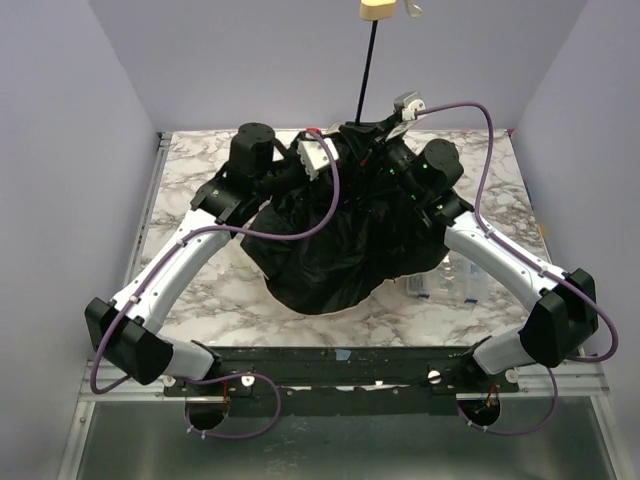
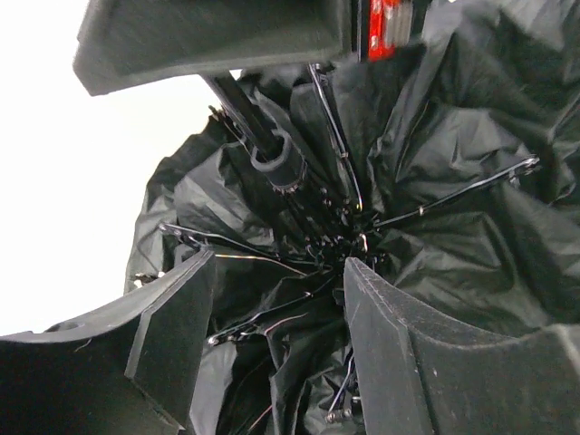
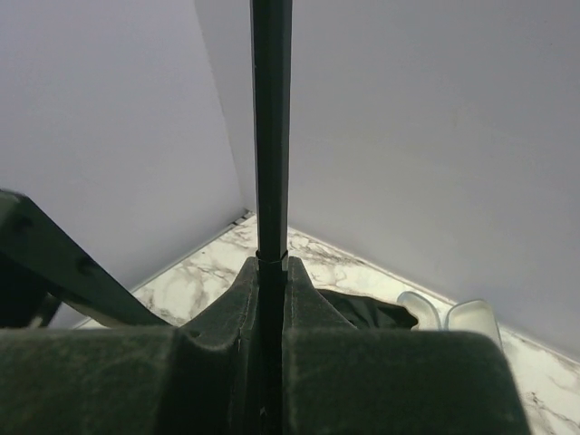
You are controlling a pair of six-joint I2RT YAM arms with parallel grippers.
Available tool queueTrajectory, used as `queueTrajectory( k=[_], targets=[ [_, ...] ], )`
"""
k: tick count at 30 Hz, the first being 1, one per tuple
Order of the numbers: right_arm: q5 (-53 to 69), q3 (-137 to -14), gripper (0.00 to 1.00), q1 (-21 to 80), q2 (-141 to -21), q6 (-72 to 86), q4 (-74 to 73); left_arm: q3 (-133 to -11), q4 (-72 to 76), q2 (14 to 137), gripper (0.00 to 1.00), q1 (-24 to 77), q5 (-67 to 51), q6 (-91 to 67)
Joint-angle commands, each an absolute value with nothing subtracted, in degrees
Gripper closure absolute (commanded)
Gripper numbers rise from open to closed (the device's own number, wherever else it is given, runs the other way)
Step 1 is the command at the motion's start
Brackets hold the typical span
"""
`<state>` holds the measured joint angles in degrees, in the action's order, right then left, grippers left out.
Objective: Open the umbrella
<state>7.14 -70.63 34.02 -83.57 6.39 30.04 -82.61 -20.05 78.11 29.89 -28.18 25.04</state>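
Top external view: the umbrella (image 1: 330, 240) is held above the middle of the marble worktop (image 1: 200, 290), between the 2 arms. Its canopy (image 1: 310, 270) hangs above the worktop as a crumpled black mass with the inner side showing. The thin black shaft (image 1: 364, 75) rises from the far side of the mass, leaning slightly, to the beige knob handle (image 1: 378, 10) at the top edge of the view. The left arm (image 1: 170, 270) reaches in from the left and the right arm (image 1: 500, 260) from the right. Both wrists meet over the far part of the canopy, close to where the shaft comes out. A clear plastic box (image 1: 455, 282) stands on the worktop just beside the canopy's right edge, under the right arm.

Left wrist view: the left tool (image 2: 276, 272) is spread, with its 2 fingers (image 2: 172, 335) well apart on either side of the hub where the thin metal ribs (image 2: 453, 195) fan out over the black fabric. Nothing is pinched between them. The shaft's lower part with its black collar (image 2: 276, 163) stands just beyond the fingertips.

Right wrist view: the right tool (image 3: 272, 276) is pressed together on the shaft, which runs straight up between its pads. Behind it are a strip of marble, a fold of black canopy and the lavender walls.
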Motion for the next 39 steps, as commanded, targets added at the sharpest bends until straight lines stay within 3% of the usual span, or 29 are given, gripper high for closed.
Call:
queueTrajectory(
  k=[1, 6, 12, 21, 26, 32, 35, 39],
  targets=[
    [7.4, -73.8, 1.0, 33.7, -81.0, 9.6, 32.1, -79.7, -19.7, 80.0, 0.41, 31.9, -15.9, 30.2],
    [6.9, -75.6, 1.0, 33.6, -79.8, 9.8, 29.0, -73.7, -19.0, 79.7, 0.4, 29.4, -5.9, 32.6],
    [8.4, -75.3, 1.0, 33.1, -78.4, 8.6, 25.9, -69.7, -21.1, 76.8, 0.18, 23.9, -6.1, 31.2],
    [16.9, -71.2, 1.0, 33.0, -78.0, 6.3, 30.8, -76.7, -18.3, 71.1, 0.14, 19.9, -29.2, 18.5],
    [18.8, -71.7, 1.0, 33.0, -79.1, 7.2, 32.7, -86.1, -16.3, 75.6, 0.25, 19.9, -34.1, 4.1],
    [21.2, -71.9, 1.0, 33.0, -79.9, 8.4, 36.2, -91.5, -11.6, 83.1, 0.6, 19.8, -45.9, -18.7],
    [21.9, -72.5, 1.0, 33.0, -80.3, 9.0, 36.9, -88.6, -6.7, 85.2, 0.65, 19.9, -48.4, -30.5],
    [23.8, -73.4, 1.0, 33.0, -80.4, 9.6, 37.3, -85.0, -4.9, 86.6, 0.66, 20.1, -47.1, -34.8]
  ],
)
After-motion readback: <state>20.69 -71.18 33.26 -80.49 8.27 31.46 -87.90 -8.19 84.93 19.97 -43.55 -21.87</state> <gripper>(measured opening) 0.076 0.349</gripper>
